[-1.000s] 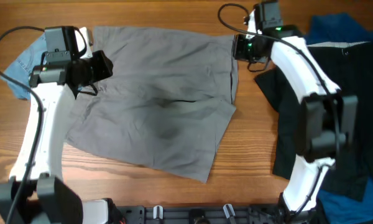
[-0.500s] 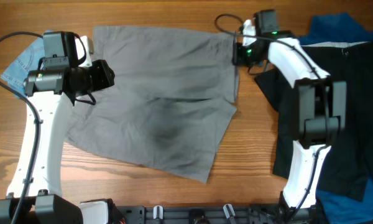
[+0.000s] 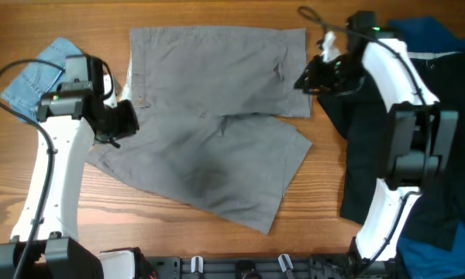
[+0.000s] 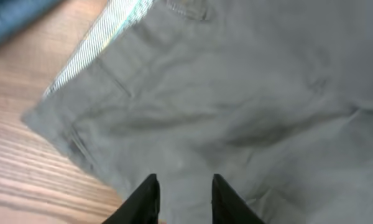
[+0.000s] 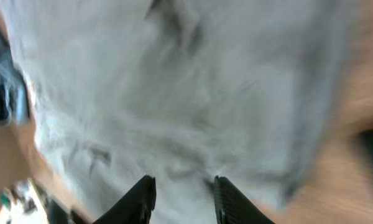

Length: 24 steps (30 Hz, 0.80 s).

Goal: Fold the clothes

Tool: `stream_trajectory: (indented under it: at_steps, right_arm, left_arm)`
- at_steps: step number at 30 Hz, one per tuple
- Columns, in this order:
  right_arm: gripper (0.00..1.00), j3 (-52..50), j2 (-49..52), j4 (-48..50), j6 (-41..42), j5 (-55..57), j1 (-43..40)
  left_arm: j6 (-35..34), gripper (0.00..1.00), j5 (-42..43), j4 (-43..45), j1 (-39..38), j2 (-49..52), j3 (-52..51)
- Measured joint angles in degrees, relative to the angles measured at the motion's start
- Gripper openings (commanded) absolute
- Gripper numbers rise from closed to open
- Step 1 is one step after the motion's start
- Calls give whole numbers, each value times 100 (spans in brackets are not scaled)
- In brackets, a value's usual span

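The grey shorts [image 3: 217, 124] lie spread flat on the wooden table, one leg along the top and the other angled toward the front. My left gripper [image 3: 125, 121] hovers at their left waistband side. In the left wrist view its fingers [image 4: 183, 182] are apart over the grey cloth [image 4: 236, 93], gripping nothing. My right gripper [image 3: 304, 80] is at the right hem of the upper leg. In the blurred right wrist view its fingers [image 5: 183, 182] are apart over the grey cloth [image 5: 174, 93].
Light-blue denim shorts [image 3: 37, 76] lie at the far left behind the left arm. Black garments [image 3: 426, 163] cover the right side, with dark-blue pieces at the back right [image 3: 418, 31] and front right [image 3: 442, 252]. Bare wood [image 3: 325, 178] shows between the piles.
The grey shorts have shifted right and now lie flatter, with the legs parted. Both grippers have moved toward the front, away from the shorts' top edge.
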Motion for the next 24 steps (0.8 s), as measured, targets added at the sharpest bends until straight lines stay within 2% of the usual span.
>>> stream_trajectory:
  at_steps: [1,3,5,6,7,8,9,10,12,14,16,18,21,24]
  right_arm:
    - [41,0,-46,-107,-118,-26,221]
    - [43,0,-372,-221,-221,68,739]
    - [47,0,-876,-306,-92,555,1193]
    - [51,0,-1244,-367,35,874,1475]
    - [63,13,-1613,-522,201,1211,1803]
    - [63,35,-1836,-833,411,1497,2076]
    - [59,44,-1917,-1193,765,1764,2306]
    - [45,-52,-1917,-1360,1016,1928,2439]
    - [26,-682,-1908,-1215,1526,2131,2588]
    - [19,-1497,-1884,-726,1939,2229,2555]
    - [12,-2527,-1856,214,2446,2371,2352]
    - [10,-3314,-1827,1270,2806,2503,1963]
    - [8,-3882,-1818,2085,2988,2568,1403]
    - [7,-4063,-1902,2651,3071,2660,1185]
  left_arm:
    - [-42,26,-22,-17,57,0,-160]
    - [-136,45,-55,-114,361,0,-420]
    - [-219,47,-103,-291,713,0,-476]
    - [-212,47,-127,-356,920,0,-487]
    - [-214,47,-127,-398,1123,0,-490]
    - [-214,47,-127,-415,1349,0,-490]
    - [-219,42,-127,-424,1585,0,-492]
    - [-260,39,-129,-415,1773,0,-492]
    - [-343,37,-111,-404,2039,0,-498]
    - [-376,37,-55,-376,2094,0,-501]
    - [-393,37,2,-337,2057,0,-501]
    - [-393,37,24,-334,1993,0,-501]
    - [-396,40,26,-315,1836,0,-501]
    - [-426,49,28,-291,1624,0,-501]
